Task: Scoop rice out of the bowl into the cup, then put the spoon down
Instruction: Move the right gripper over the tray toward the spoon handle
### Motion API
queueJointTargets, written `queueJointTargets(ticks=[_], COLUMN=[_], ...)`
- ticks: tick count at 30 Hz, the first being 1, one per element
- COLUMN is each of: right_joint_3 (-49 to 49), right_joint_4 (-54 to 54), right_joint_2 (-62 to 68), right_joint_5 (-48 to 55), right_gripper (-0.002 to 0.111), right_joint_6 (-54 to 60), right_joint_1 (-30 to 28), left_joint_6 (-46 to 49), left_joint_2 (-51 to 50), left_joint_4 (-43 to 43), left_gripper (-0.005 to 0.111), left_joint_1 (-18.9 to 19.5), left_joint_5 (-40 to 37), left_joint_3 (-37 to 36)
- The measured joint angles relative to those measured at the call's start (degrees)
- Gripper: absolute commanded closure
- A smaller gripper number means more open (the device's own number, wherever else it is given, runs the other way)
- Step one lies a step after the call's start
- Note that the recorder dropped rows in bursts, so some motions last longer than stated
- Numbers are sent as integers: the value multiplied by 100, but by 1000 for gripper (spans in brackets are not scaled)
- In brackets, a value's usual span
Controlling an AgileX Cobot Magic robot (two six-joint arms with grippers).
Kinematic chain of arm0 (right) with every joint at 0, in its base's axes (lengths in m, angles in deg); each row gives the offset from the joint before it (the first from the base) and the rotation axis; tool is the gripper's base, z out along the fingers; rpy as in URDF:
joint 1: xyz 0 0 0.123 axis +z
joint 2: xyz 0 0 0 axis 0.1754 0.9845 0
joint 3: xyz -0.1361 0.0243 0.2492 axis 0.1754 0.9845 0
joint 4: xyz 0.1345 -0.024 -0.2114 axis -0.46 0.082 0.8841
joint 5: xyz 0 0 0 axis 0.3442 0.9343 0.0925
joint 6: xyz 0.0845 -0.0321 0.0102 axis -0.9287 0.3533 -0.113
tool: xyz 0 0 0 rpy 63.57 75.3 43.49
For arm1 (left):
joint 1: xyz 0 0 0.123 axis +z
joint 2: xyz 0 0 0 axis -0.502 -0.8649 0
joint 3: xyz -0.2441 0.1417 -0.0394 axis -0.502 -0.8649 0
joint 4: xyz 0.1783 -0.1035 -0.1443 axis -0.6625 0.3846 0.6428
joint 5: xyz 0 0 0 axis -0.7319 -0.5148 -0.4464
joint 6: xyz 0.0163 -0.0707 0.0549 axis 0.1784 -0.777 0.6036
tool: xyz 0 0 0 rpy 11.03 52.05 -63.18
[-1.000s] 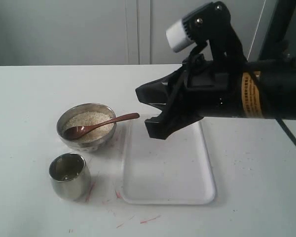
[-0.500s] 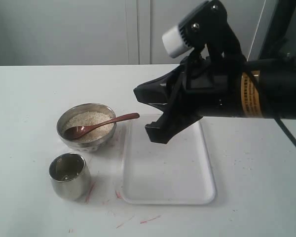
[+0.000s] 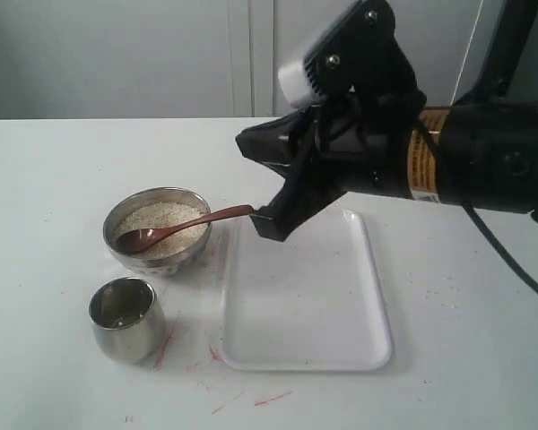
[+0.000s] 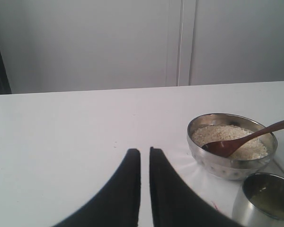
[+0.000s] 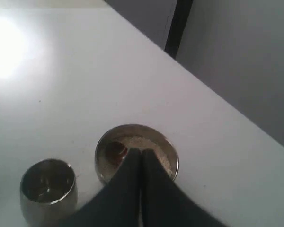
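The right pincer [image 5: 141, 152], tips together, is closing in on the wooden spoon [image 3: 188, 224], its handle now just ahead, scoop resting on rice [image 3: 157, 215] in the steel bowl [image 3: 157, 262], so grasping is nearing

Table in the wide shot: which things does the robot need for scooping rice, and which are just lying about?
Needed: rice, bowl, spoon, cup.
Just lying about: white tray, red marks.
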Motion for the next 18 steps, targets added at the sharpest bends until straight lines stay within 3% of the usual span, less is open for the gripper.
queueJointTargets(ticks=[6,8,10,14,18], right_joint_3=[0,78,143,200,218], right_joint_4=[-3398,-4701,-5449,-6489,-6666], right_joint_2=[325,491,575,847,1106], right_joint_5=[86,162,213,275,682], right_gripper=[108,108,108,108,108], right_joint_6=[3026,4699,5488,6323,6337], right_joint_1=[0,38,123,281,327], left_joint_6=[0,0,0,0,0], left_joint_2=[0,0,0,0,0], left_joint_4=[0,0,0,0,0], left_gripper=[92,92,92,92,92], left_joint_1=[0,0,0,0,0], left_joint_5=[0,0,0,0,0], left_joint_3=[0,0,0,0,0])
